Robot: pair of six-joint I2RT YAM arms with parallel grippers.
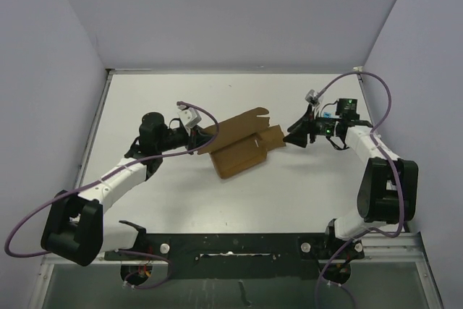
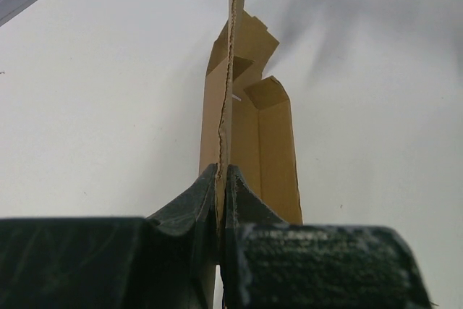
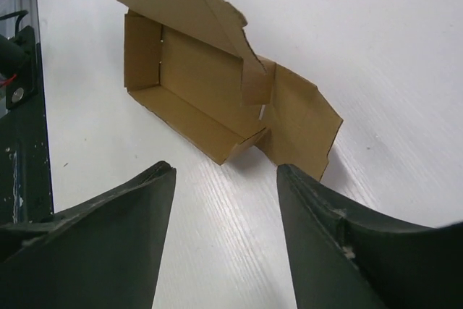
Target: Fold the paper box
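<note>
While the paper box [image 1: 242, 148] is held above the counter [image 1: 239, 200] in the top view, its long axis runs from the left pincer [image 1: 197, 140] toward the right pincer [image 1: 293, 135]. From the left wrist, the left pincer [image 2: 223, 193] is clenched on the box's upright flap, with the tray stretching straight ahead. From the right wrist, the right pincer [image 3: 226, 173] stands released; the box lies ahead, untouched.
</note>
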